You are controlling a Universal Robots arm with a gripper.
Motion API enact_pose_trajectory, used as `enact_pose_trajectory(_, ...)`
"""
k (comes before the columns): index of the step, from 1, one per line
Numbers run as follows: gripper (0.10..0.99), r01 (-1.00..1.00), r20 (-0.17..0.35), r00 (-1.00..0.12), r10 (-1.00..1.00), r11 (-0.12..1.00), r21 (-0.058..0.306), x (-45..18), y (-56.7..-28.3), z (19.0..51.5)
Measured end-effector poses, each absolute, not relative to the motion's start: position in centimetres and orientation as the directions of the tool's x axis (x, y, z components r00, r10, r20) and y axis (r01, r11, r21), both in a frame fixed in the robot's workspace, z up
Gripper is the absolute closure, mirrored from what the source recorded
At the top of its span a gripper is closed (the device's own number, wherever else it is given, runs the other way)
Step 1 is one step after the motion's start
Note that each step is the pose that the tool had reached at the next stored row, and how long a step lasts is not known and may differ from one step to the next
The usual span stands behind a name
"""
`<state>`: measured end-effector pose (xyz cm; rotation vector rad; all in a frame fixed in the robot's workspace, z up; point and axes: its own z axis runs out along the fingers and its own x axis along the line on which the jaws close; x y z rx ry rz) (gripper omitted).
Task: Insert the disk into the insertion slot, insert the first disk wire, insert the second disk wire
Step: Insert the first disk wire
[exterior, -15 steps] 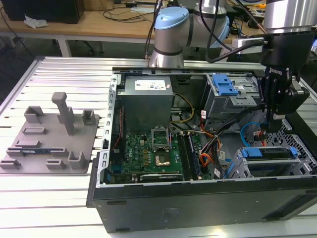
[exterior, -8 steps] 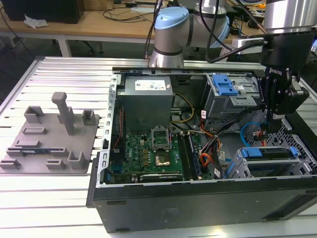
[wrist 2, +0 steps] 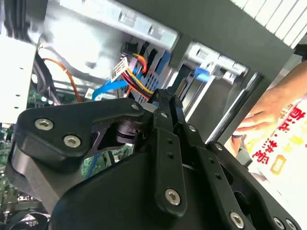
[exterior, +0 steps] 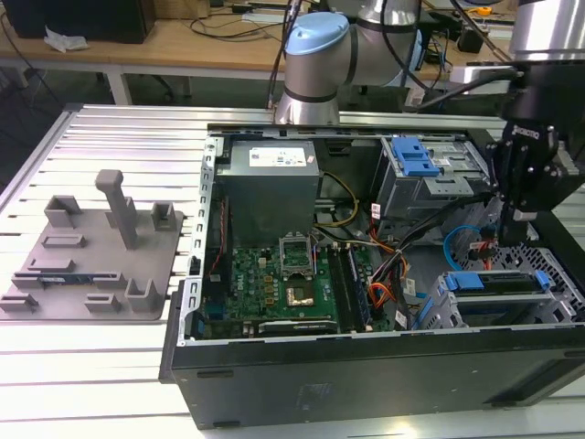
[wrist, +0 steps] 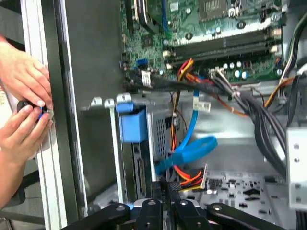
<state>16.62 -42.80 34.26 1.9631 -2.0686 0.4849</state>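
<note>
the disk (exterior: pixel 498 285), in its blue frame, sits inside the insertion slot (exterior: pixel 441 309) at the lower right of the exterior view. the gripper (exterior: pixel 510 227) hangs just above it, at the right of the frame. in the first wrist view it looks pinched tight on a little black plug (wrist: pixel 169 185) with red and yellow wires (wrist: pixel 192 179). the plug looks small and hard. the wires look soft and bendy. i think the hard plug is the safe place to hold, since the wires could tear.
</note>
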Motion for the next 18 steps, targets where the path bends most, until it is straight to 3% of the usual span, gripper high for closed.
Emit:
enact_pose_trajectory(8,0.922,-0.996,0.387,-0.084,-0.918,0.077,-0.035,16.9,-43.0,34.3)
enact_pose_trajectory(18,0.922,-0.995,0.358,-0.059,-0.932,0.083,0.052,18.0,-44.0,34.2)
